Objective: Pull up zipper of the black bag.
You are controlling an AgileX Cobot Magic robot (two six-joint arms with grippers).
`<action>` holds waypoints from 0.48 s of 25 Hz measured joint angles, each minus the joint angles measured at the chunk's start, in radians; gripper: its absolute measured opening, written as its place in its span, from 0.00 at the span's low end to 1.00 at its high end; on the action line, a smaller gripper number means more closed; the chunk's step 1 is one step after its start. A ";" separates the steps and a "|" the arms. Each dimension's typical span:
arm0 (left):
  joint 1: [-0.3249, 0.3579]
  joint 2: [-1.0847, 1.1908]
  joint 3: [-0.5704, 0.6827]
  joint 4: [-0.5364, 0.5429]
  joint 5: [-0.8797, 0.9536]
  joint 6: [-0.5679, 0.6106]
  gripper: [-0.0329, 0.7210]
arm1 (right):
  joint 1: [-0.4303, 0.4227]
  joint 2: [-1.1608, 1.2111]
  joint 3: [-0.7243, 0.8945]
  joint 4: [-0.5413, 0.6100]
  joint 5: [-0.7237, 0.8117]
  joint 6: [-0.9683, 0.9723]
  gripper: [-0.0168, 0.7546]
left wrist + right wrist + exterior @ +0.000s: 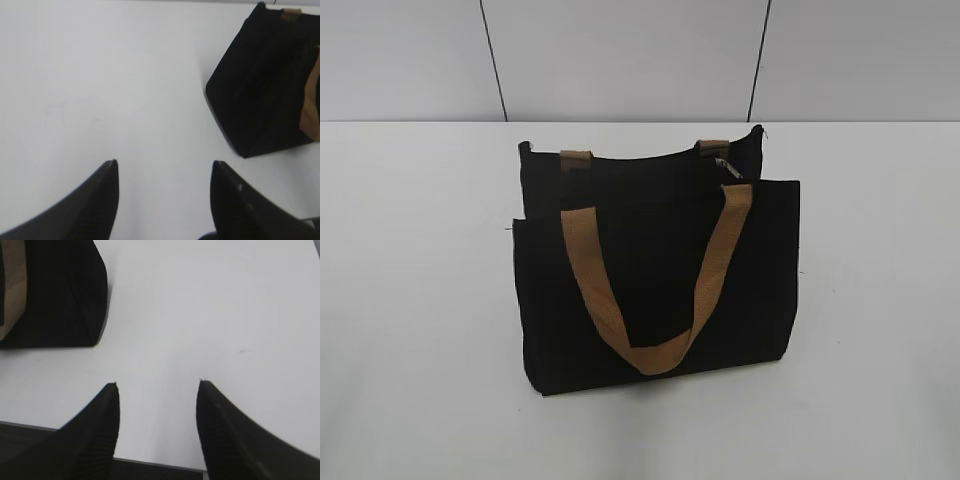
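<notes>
The black bag (655, 280) stands upright in the middle of the white table, its front tan handle (650, 290) hanging down over the front panel. The zipper's small silver pull tab (724, 164) shows at the top seam's right end; the strip itself is hard to make out. Neither gripper shows in the exterior view. My left gripper (165, 162) is open and empty over bare table, with the bag (260, 85) ahead to its right. My right gripper (158, 382) is open and empty near the table's front edge, with the bag (60, 295) ahead to its left.
The white table (420, 300) spreads around the bag on all sides. A grey panelled wall (620, 60) stands behind. The table's front edge (160, 462) shows just under my right gripper.
</notes>
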 joint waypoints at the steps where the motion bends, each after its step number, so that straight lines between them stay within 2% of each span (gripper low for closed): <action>1: 0.000 -0.016 0.001 0.000 0.000 0.002 0.62 | 0.000 -0.019 0.000 0.002 -0.002 0.000 0.53; 6: -0.010 -0.025 0.001 -0.001 -0.001 0.008 0.62 | 0.000 -0.029 0.001 0.007 -0.006 -0.003 0.53; 12: -0.098 -0.025 0.001 0.017 -0.001 -0.009 0.62 | 0.000 -0.029 0.001 0.009 -0.006 -0.004 0.53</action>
